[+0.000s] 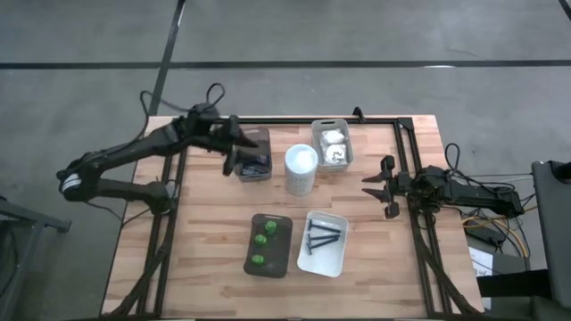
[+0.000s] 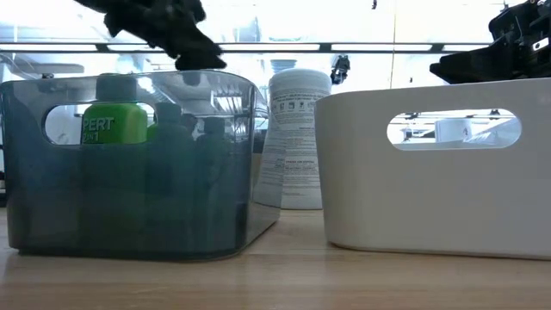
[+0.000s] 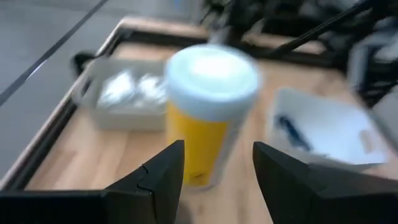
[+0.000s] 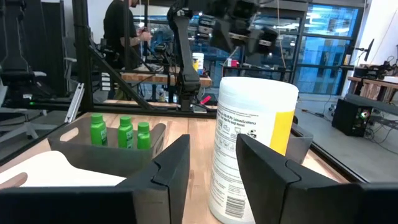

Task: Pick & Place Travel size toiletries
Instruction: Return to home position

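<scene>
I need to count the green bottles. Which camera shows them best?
The right wrist view: all three green bottles stand upright in a row in the grey tray. The high view shows only their small tops. The low view shows one clearly, through the tray's handle hole. The left wrist view shows none.

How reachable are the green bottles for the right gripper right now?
Probably yes: the right gripper is open, and the green bottles stand uncovered in the dark tray; only the open white tray lies between.
</scene>
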Tool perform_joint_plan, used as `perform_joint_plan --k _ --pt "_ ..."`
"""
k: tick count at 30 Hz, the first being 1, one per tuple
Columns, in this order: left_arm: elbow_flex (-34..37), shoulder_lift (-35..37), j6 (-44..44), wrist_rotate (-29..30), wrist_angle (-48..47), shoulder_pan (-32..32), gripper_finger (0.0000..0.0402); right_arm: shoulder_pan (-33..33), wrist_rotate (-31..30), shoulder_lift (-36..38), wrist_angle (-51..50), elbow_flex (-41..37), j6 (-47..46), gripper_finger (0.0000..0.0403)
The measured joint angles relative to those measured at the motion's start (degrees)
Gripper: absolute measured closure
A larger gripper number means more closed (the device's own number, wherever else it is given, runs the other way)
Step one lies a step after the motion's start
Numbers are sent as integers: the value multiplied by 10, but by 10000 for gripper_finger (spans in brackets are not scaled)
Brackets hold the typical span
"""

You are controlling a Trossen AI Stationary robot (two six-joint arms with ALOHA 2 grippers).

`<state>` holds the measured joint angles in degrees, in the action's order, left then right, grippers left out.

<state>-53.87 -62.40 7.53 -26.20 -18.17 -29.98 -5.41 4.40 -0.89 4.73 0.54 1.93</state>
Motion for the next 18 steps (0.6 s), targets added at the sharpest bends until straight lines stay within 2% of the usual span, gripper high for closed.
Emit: perform_joint_plan --k 2,4,11,18 --pt "40 34 -16 -20 44 3 206 0 0 0 0 0 0 270" --pt "78 74 -35 -4 71 3 206 0 0 0 0 0 0 266" --pt "206 241 -103 175 85 6 206 0 0 0 0 0 0 253" --pt "327 394 -150 189 164 7 206 0 0 0 0 0 0 241"
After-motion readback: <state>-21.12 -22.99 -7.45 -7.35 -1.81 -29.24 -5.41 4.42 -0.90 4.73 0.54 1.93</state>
